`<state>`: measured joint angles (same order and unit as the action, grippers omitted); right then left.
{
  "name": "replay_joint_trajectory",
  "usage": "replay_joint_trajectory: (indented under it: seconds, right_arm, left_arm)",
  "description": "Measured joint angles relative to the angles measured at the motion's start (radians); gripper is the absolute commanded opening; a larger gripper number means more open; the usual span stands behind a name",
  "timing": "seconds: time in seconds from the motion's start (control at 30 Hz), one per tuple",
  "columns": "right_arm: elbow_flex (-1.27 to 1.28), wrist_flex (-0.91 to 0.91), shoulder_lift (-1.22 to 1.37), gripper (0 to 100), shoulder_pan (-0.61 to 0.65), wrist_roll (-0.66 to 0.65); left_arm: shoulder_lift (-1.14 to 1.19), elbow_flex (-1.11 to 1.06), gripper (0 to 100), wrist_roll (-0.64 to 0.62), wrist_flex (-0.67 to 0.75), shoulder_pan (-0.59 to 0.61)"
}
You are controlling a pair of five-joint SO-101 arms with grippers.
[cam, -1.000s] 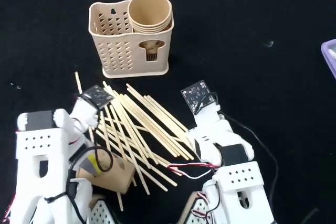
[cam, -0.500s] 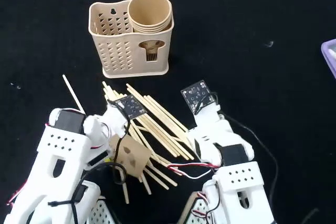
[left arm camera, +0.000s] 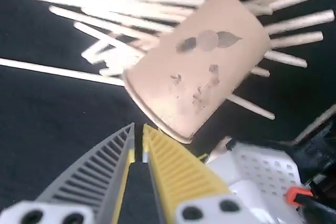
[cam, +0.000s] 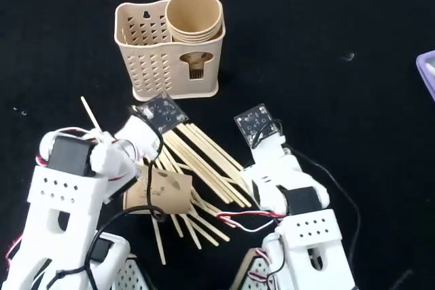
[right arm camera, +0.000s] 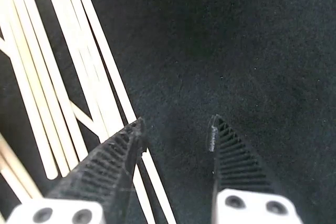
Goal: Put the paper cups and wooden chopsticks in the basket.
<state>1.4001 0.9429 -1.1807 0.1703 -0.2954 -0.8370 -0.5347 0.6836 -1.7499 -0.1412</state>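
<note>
The beige basket [cam: 146, 66] stands at the back with a stack of paper cups [cam: 194, 13] in its right compartment. Wooden chopsticks [cam: 204, 157] lie fanned out in front of it. One paper cup [cam: 162, 191] lies on its side across the chopsticks [left arm camera: 105, 3]. In the left wrist view this cup [left arm camera: 194, 77] lies just beyond my left gripper [left arm camera: 137, 128], which is shut with nothing between its fingers. My right gripper [right arm camera: 176, 127] is open low over the black table, one finger above the edge of the chopsticks [right arm camera: 52, 77].
A single chopstick [cam: 90, 115] lies apart beside the left arm. A purple container's edge [cam: 427, 73] shows at the far right. The black tabletop to the right of the basket and arms is free room.
The left arm swung right, then back toward the basket. The lying cup shifted from near the front edge up onto the chopsticks. The right arm stayed still.
</note>
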Motion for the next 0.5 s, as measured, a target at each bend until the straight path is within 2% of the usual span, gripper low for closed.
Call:
replay_joint_trajectory:
  seconds: [0.07, 0.23, 0.5]
  right_arm:
    - [0.0, 0.0, 0.0, 19.8, 0.0, 0.0]
    - [0.0, 0.0, 0.0, 19.8, 0.0, 0.0]
    - [0.0, 0.0, 0.0, 19.8, 0.0, 0.0]
  left_arm:
    - [0.002, 0.012, 9, -0.003, 0.0, 0.0]
    - [0.002, -0.002, 32, -0.006, 0.0, 0.037]
    - [0.002, -0.155, 29, -0.038, 0.0, 0.167]
